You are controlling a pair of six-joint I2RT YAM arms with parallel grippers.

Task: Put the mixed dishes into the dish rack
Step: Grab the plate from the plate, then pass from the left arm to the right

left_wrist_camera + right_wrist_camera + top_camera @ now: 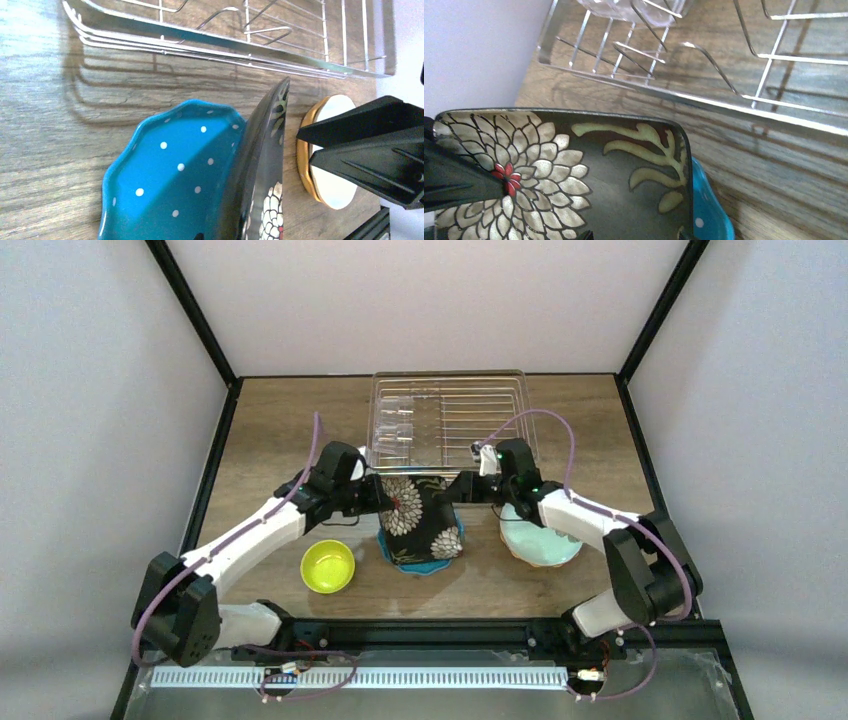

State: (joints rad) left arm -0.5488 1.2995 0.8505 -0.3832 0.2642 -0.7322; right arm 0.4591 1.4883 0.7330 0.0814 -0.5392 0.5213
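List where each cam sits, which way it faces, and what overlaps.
Top: above and behind the bases, looking down the table; both arms, left pincer and right pincer at the black plate, rack beyond.
Left wrist: on the left arm, looking along the black plate's edge, over a blue dotted plate toward the rack; right pincer at right, its own barely visible.
Right wrist: on the right arm, facing the plate's flowered face, rack behind; left pincer at left.
Shared: both wrist views catch both plates and the rack's rim.
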